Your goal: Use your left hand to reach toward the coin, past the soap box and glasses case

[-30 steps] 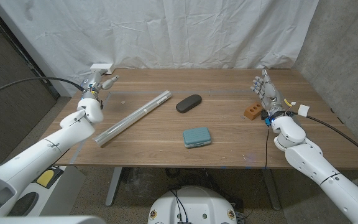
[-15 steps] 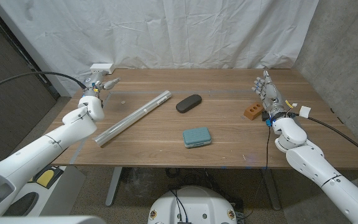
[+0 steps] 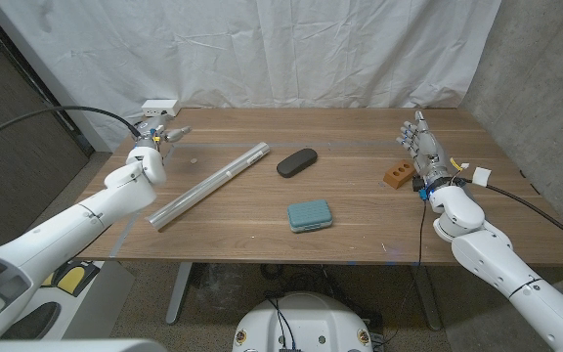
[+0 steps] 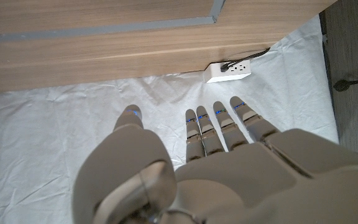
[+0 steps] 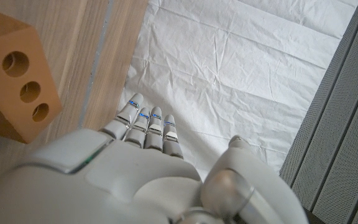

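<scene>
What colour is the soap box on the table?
The soap box is teal, best seen in the head view.

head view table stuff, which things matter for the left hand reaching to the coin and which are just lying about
Part of the job:
left hand, open
coin, a small speck near that hand
soap box, teal
glasses case, dark

Just lying about:
long metal bar
brown block with holes
white power strip
right hand, open

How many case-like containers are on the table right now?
2. The dark glasses case lies near the table's middle, beside the far end of the long metal bar. The teal soap box sits nearer the front edge. None seems hidden.
</scene>
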Robot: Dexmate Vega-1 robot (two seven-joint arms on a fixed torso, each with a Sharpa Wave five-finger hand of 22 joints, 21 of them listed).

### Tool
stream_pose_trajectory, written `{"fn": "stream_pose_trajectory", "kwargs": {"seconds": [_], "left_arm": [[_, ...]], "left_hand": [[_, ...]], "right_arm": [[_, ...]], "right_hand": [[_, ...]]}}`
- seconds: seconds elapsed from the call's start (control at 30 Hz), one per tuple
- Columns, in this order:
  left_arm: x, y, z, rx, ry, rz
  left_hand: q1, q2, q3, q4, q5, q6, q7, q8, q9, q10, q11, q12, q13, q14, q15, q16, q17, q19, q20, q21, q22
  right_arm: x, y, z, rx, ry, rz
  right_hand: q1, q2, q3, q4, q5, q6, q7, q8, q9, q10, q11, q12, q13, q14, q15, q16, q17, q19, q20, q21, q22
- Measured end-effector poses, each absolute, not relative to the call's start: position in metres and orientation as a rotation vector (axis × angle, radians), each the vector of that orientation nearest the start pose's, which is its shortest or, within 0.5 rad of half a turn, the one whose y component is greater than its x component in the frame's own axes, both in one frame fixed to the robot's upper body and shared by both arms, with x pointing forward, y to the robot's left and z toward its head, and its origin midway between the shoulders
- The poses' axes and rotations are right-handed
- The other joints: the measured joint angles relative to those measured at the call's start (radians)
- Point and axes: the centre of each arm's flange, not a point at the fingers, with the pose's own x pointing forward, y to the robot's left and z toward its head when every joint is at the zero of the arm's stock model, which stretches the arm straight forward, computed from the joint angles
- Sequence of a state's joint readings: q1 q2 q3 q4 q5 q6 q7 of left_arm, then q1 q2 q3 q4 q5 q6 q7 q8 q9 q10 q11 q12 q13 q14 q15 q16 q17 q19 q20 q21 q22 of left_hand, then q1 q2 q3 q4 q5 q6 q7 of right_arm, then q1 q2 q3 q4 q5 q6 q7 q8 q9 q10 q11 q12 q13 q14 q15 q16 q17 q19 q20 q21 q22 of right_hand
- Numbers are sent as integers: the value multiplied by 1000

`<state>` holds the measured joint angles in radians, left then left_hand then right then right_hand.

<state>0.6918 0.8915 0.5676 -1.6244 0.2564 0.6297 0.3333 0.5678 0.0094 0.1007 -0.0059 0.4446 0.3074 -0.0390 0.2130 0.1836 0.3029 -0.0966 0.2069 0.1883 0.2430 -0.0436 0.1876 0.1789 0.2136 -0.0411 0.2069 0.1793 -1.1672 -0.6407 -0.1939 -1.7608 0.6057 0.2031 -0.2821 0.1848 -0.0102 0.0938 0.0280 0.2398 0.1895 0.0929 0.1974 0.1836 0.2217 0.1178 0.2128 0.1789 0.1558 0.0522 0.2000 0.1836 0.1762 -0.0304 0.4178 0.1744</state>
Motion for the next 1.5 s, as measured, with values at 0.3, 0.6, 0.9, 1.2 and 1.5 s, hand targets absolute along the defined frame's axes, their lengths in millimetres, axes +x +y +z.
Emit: {"fn": "stream_pose_trajectory", "kwargs": {"seconds": [0.3, 0.6, 0.9, 1.2, 1.5], "left_arm": [[627, 401, 58, 1213, -244, 592], [631, 399, 56, 1232, -209, 573], [633, 399, 53, 1244, -181, 556], [637, 399, 49, 1248, -171, 543], [646, 396, 45, 1248, -169, 522]], "left_hand": [[8, 0, -4, -4, 0, 25, 9, 5, 0, 20, 5, 0, 0, 6, 6, 0, 0, 0, 0, 0, 0], [8, 0, -4, -4, 0, 50, 10, 10, 0, 39, 7, 4, 0, 25, 3, 5, 0, 8, 0, 0, 0], [8, 0, -13, -4, 0, 50, 10, 9, 0, 39, 7, 4, 0, 29, 7, 5, 0, 8, 0, 0, 0], [8, 0, -13, -4, -5, 39, 7, 4, 0, 32, 7, 0, 0, 22, 3, 5, 0, 8, 0, 0, 0], [8, 0, -12, -4, -5, 28, 7, -4, 0, 21, 7, -4, 0, 19, 6, 0, 0, 4, 4, 0, 0]], "right_arm": [[557, -322, -35, 51, -636, -11], [556, -321, -35, 55, -636, -11], [557, -318, -34, 57, -638, -7], [558, -312, -33, 52, -639, 2], [557, -311, -33, 50, -640, 3]], "right_hand": [[0, 0, 0, 0, 0, 2, 2, 0, 0, 0, 0, 0, 0, 2, 2, 0, 3, 0, 0, -4, 0], [0, 0, 0, 0, 0, 5, 5, 0, 0, 0, 0, 0, 0, 2, 2, 0, 2, 5, -5, -5, 0], [-8, 8, -4, 4, 0, 5, 5, 0, 0, 0, 0, 0, 0, 2, 2, 0, 2, 9, -2, -7, 0], [-8, 8, -8, 0, 0, 5, 5, 0, 0, 0, 0, 0, 0, 2, 2, 0, 3, 9, -2, -11, 0], [-8, 8, -8, 0, 0, 5, 5, 0, 0, 0, 0, 0, 0, 1, 2, 0, 3, 12, 2, -15, 0]]}}
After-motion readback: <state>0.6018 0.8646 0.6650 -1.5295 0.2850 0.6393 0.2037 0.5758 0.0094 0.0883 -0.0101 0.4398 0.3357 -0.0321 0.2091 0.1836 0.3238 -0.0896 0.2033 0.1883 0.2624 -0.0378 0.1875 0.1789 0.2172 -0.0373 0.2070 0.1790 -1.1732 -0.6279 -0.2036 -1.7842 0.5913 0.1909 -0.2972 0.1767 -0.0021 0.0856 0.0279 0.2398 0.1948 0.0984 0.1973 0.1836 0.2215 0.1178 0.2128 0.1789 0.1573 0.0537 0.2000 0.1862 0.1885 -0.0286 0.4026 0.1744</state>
